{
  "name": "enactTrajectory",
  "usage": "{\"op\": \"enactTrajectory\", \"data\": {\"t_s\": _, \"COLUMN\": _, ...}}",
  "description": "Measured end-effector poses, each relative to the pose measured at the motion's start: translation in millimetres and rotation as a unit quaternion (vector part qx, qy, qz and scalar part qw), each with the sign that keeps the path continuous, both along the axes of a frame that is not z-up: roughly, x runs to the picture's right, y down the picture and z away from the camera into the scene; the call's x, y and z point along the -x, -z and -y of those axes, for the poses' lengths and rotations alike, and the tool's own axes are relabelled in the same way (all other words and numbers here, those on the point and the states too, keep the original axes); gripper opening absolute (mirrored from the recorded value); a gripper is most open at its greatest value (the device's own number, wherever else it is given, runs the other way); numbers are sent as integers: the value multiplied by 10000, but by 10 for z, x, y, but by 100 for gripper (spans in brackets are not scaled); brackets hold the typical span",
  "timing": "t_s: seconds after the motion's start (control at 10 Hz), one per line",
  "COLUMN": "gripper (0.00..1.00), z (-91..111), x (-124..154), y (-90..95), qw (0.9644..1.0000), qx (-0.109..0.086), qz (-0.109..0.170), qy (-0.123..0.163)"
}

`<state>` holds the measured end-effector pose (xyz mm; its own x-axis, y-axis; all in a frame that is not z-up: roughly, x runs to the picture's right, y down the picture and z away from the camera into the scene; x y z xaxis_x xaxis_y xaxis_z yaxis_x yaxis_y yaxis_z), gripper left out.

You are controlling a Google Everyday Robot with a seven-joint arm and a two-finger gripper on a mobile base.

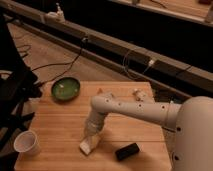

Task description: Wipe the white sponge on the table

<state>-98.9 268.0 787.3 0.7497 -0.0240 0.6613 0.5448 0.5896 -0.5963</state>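
Fingers of the gripper (90, 141) point down onto the white sponge (87, 147), their spread not discernible; the sponge is held pinched in the gripper at about 6 o'clock over the table (60, 120), near its front edge. Judged light, soft and compressible, it is best pinched across its short sides and pressed flat for wiping. No legible brand, label or writing appears on any object.

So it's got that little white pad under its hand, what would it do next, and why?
Probably slide the white sponge sideways across the table, keeping it pressed down. The gripper holds the sponge near the front edge, with bare wood toward the paper cup and less room toward the black block.
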Motion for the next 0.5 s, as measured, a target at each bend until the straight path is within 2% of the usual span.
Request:
{"op": "enactTrajectory", "data": {"t_s": 0.2, "gripper": 0, "z": -22, "x": 245, "y": -35, "qw": 9993, "qx": 54, "qz": 372, "qy": -6}}
{"op": "enactTrajectory", "data": {"t_s": 0.4, "gripper": 0, "z": -77, "x": 544, "y": 39, "qw": 9967, "qx": 82, "qz": 805, "qy": 74}}
{"op": "enactTrajectory", "data": {"t_s": 0.5, "gripper": 0, "z": -100, "x": 644, "y": 94, "qw": 9955, "qx": 71, "qz": 936, "qy": 149}}
